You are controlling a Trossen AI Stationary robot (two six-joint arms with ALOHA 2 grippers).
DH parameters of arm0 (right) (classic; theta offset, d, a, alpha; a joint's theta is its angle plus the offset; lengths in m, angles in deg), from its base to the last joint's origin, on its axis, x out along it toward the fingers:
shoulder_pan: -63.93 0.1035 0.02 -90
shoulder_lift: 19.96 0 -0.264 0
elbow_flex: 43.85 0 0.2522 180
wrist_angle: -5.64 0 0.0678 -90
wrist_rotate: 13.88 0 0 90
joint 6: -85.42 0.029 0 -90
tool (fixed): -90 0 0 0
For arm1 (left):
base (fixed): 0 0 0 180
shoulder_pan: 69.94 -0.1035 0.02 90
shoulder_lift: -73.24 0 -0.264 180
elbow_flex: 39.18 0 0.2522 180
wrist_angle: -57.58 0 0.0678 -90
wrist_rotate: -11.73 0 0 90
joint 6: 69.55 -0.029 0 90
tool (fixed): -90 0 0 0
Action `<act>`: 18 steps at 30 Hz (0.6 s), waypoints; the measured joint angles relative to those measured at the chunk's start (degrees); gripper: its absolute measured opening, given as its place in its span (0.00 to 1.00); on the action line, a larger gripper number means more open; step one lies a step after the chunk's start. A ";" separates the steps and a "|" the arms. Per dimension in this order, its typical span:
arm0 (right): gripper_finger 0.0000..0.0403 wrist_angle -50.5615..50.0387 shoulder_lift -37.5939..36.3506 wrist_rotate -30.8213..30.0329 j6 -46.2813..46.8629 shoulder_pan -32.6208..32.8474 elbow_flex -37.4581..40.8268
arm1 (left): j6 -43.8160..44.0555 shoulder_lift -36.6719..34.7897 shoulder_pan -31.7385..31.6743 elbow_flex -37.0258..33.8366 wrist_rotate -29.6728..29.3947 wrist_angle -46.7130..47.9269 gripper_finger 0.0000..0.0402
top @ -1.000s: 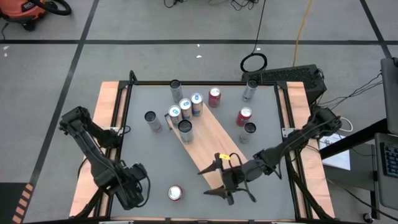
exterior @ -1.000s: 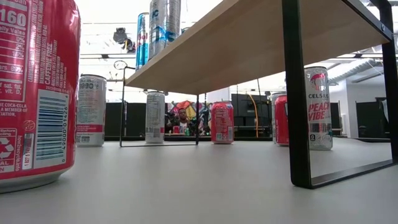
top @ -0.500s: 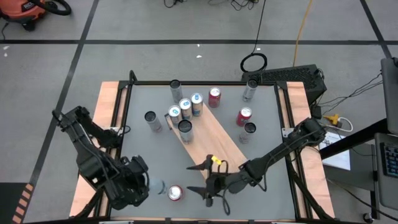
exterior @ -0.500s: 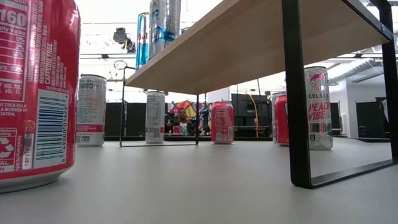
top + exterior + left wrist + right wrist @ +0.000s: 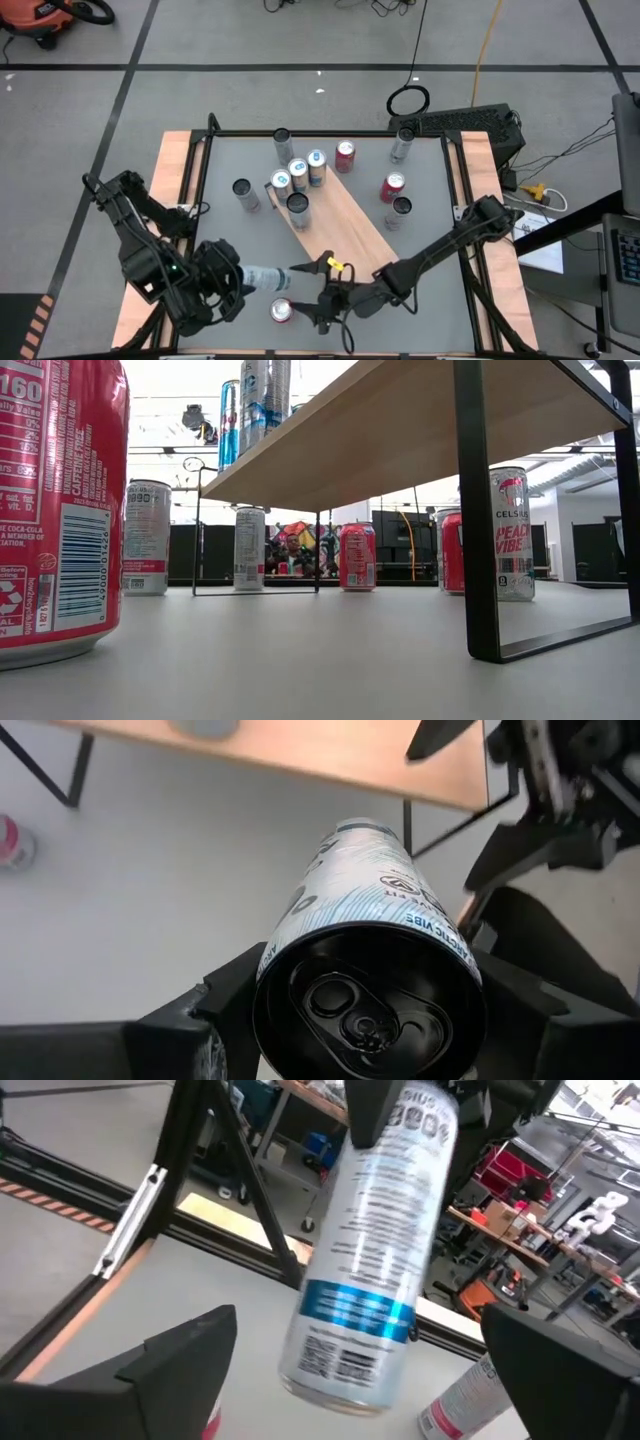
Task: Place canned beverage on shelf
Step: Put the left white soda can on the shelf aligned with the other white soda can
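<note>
A white-and-blue can (image 5: 265,277) is held sideways off the table, just beyond the shelf's (image 5: 340,235) near end, clamped by the left gripper (image 5: 240,280) and offered between the spread fingers of the right gripper (image 5: 305,290), apparently for a handover.

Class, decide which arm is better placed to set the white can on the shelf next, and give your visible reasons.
Probably the right: its open pincer reaches for the white can, beside the shelf. The left pincer holds that can farther off.
</note>
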 joint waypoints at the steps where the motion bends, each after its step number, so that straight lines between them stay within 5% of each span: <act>1: 0.99 -0.08 0.01 -0.02 0.09 -0.22 0.00 | 0.00 0.00 -0.02 0.00 -0.87 -0.07 0.63; 18: 0.94 -2.01 0.01 -0.17 0.15 -3.79 0.02 | -4.66 -0.02 -3.86 0.00 -5.28 -7.99 0.63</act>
